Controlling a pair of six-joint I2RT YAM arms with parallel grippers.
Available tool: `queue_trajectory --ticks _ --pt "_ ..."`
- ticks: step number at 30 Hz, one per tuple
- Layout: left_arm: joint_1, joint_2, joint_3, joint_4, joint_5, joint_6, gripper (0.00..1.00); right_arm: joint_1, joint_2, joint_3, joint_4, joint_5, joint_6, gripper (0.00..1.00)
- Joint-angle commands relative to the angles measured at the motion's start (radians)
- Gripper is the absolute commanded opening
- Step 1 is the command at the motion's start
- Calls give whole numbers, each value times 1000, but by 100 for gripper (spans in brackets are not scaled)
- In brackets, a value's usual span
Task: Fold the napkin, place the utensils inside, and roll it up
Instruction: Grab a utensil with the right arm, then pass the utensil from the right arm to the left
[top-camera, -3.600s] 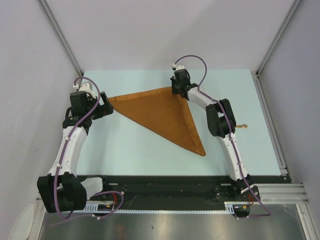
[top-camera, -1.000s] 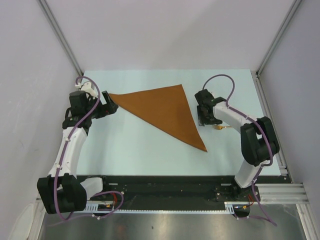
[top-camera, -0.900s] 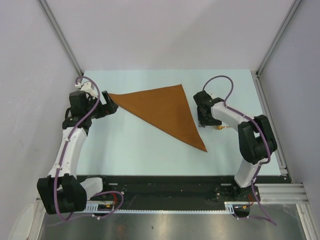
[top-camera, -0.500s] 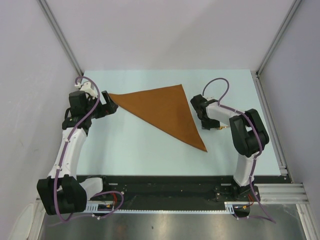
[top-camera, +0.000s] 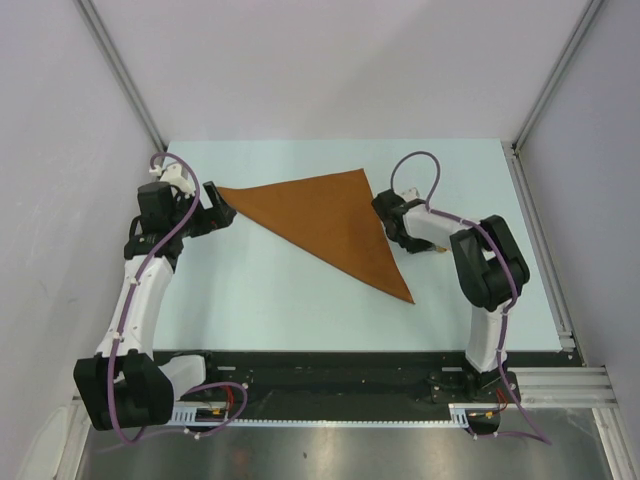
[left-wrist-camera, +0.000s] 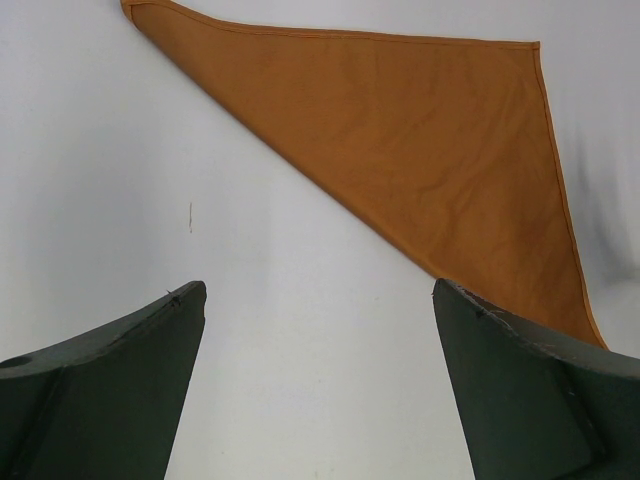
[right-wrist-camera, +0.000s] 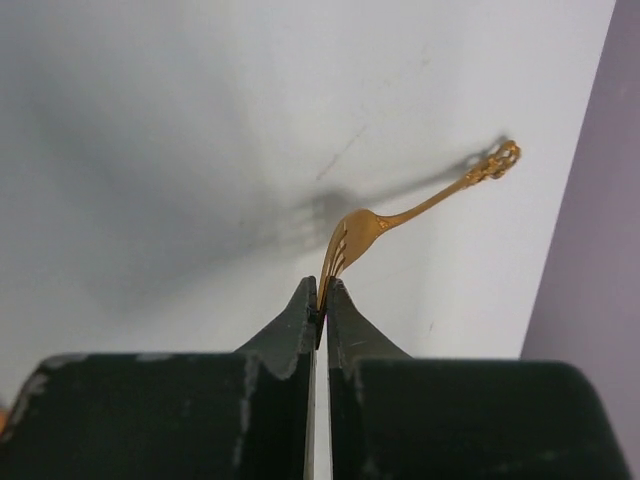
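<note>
you have bare table (top-camera: 270, 300) between its near edge and the napkin (top-camera: 325, 225). the right gripper (right-wrist-camera: 320, 300), pinching the fork (right-wrist-camera: 375, 222), blocks the napkin's right edge; the left gripper (left-wrist-camera: 318, 300), jaws wide, blocks its left corner.

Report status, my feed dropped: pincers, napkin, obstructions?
Right pincer shut on small gold metal fork, by tines. Left pincer open, empty. Rust-orange cloth napkin folded triangular, flat. Nothing obstructing.
</note>
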Motion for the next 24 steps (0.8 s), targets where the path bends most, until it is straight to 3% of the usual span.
queue_trajectory --ticks 1,9,13,24 --pt "7 -27 -11 40 34 -20 100 104 -43 53 105 -14 -128 0" --pt "-7 47 -51 118 205 -117 100 386 -277 -116 411 -140 -404 0" --pt "-45 137 -60 163 308 -181 100 521 -392 -213 582 -132 -498 0" --pt "-222 335 -47 313 534 -358 100 749 -406 -291 860 -203 -621 0"
